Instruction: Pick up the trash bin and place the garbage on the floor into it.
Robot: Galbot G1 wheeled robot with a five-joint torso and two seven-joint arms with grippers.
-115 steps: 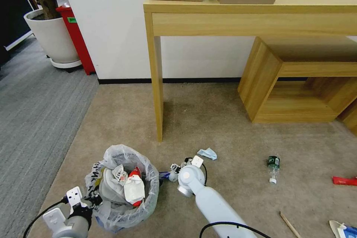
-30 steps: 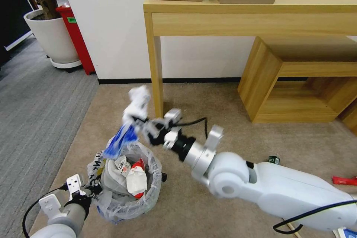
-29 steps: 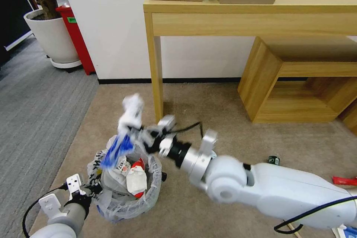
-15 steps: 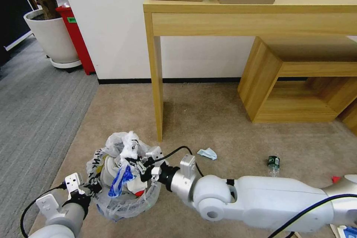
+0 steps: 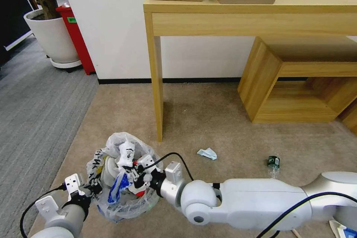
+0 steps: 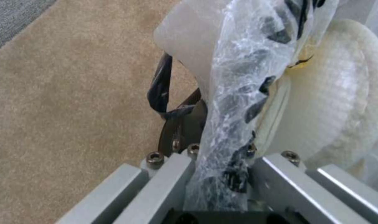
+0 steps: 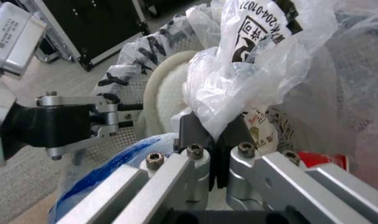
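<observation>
Since the frame half a second before, the right end effector had sunk from above the rim into the mouth of the small round trash bin lined with a crinkled clear plastic bag with black lettering, carrying its load down with it. It was clenched on a crumpled clear-and-blue plastic wrapper, the jaws pinched shut on the film in the right wrist view. The left end effector gripped the bin's near rim, its jaws closed on the bag-covered edge, with the bin directly ahead of it on the carpet.

The task looked partly done. Beside the right end effector, inside the bin, lay two white slippers, something red and printed paper. The held wrapper was not yet let go. Well beyond that end effector, on the floor, I counted one pale blue crumpled scrap, one clear bottle with a green label and one blue-and-white piece at the picture's corner, so at least three pieces remained.
</observation>
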